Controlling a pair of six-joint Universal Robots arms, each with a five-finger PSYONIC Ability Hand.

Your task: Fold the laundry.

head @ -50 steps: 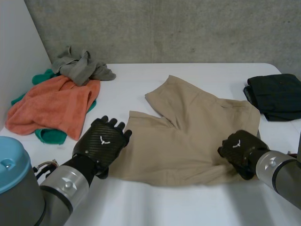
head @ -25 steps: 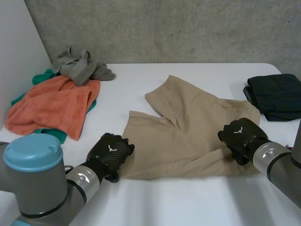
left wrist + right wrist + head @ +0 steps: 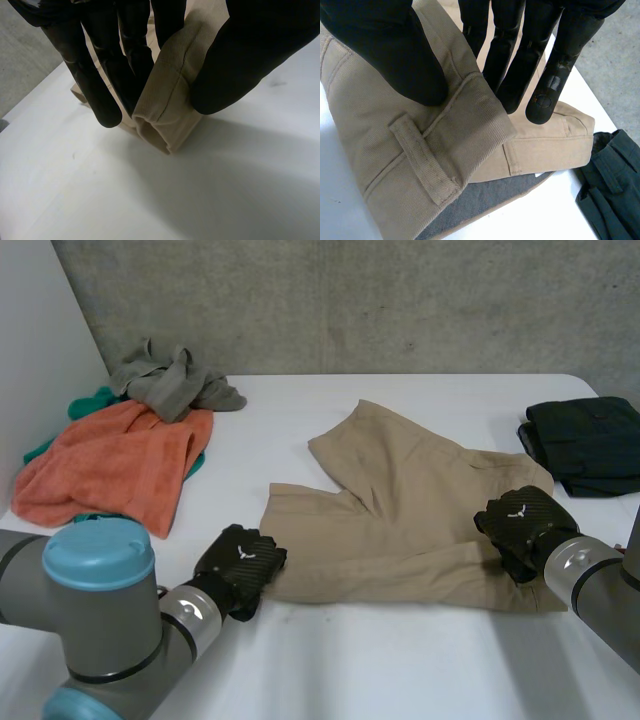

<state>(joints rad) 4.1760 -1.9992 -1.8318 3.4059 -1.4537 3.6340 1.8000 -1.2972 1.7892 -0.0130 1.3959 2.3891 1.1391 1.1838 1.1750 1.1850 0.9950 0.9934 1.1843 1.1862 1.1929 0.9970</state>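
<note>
One white table (image 3: 400,670), set against a grey concrete wall. Lying flat at its middle, one pair of beige twill shorts (image 3: 420,510), legs towards the left arm, waistband towards the right.

At the far left corner, one rumpled orange terry towel (image 3: 110,465). Bits of green cloth (image 3: 95,400) peeking out beneath it. One crumpled grey garment (image 3: 170,380) behind it. Near the right edge, close beside the shorts, one folded black garment (image 3: 590,445).

Two black hands, each bearing one small white emblem on its back.

Left hand (image 3: 240,562) at the near leg's hem corner, clamping the folded hem between thumb (image 3: 250,55) and fingers, lifted just off the table.

Right hand (image 3: 525,525) at the near waistband corner, gripping the waistband between thumb (image 3: 385,45) and fingers, just beside one belt loop (image 3: 422,160). Grey lining showing beneath.
</note>
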